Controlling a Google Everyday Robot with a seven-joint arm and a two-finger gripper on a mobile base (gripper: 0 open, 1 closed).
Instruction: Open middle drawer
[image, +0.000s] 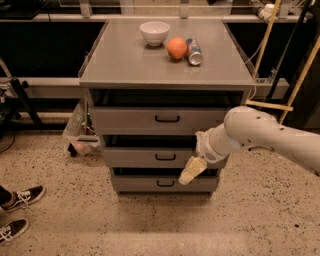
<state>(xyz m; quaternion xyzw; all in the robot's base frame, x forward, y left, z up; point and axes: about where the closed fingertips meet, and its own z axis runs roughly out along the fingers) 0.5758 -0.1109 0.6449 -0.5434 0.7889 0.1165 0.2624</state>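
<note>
while the middle drawer (135, 158) looks shut, my gripper (191, 170) hangs just right of its handle (165, 157), fingers apart, gripping nothing; the whole pull remains.

Likely a robotics test lab: a grey drawer cabinet (130, 62) stands on a speckled floor (150, 227), with dark shelving (40, 47) and a metal rail (47, 82) behind it and cables (261, 50) to its right. A bowl (154, 32), orange (176, 48) and can (193, 52) sit on top. The white robot arm (260, 132) holds its gripper (192, 170) before the cabinet's lower front.
</note>
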